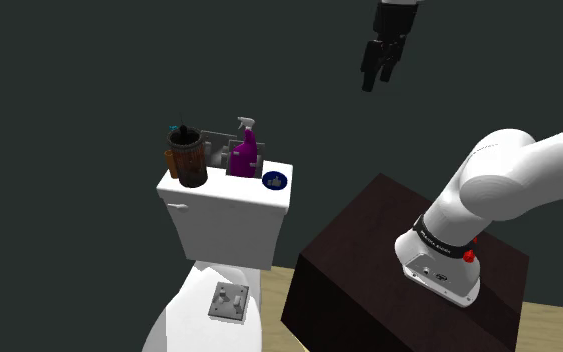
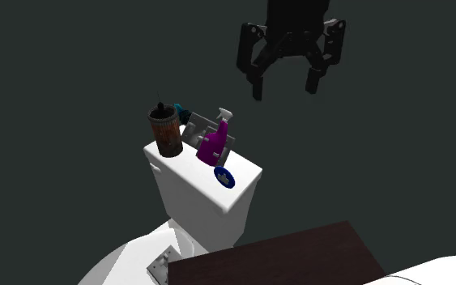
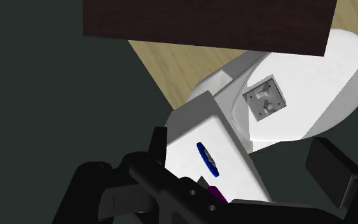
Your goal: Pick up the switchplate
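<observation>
In the shoulder view, starting from the left, the switchplate (image 1: pixel 230 301) lies flat and face up on the closed lid of a white toilet (image 1: pixel 191 322), low in the picture and apart from all other things. It is a thin grey square, so I think the fingers can only take it by two opposite edges, coming straight from above. Behind it and higher, the tank (image 1: pixel 231 226) carries a brown container (image 1: pixel 186 160) with dark things standing in it, then a magenta spray bottle (image 1: pixel 244 155), then a small blue disc (image 1: pixel 275 181) near the tank's front corner. These stand well away from the plate, so they should not block a descent. Further right and much higher, the black hand (image 1: pixel 379 80) hangs in the air with its fingers spread wide and nothing between them. It is above the tank rather than above the plate, probably a free height before the approach. At the far right, the white arm (image 1: pixel 509 185) rises from the dark stand (image 1: pixel 369 260). In the wrist view, the plate (image 3: pixel 265 98) lies far beyond the fingers.
</observation>
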`<state>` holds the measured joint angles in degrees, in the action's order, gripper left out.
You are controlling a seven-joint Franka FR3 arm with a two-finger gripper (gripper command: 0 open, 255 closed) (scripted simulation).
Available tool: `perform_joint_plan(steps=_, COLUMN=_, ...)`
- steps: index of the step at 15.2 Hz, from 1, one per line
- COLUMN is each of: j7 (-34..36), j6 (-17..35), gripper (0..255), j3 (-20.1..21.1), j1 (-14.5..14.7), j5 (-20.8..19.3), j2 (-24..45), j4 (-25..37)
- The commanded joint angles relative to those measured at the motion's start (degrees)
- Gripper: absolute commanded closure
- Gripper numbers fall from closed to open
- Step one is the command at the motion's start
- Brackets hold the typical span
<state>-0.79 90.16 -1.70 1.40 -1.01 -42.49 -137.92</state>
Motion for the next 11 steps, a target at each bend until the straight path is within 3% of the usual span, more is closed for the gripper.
perform_joint_plan(steps=1, j7=0.0, j6=0.0, gripper=0, j3=0.0, j1=0.0, j5=0.0, j2=0.0, j4=0.0)
perform_joint_plan(steps=11, j7=11.8, j6=17.2, gripper=0, j3=3.7, j1=-0.6, j5=4.9, j2=18.0, j4=-0.6)
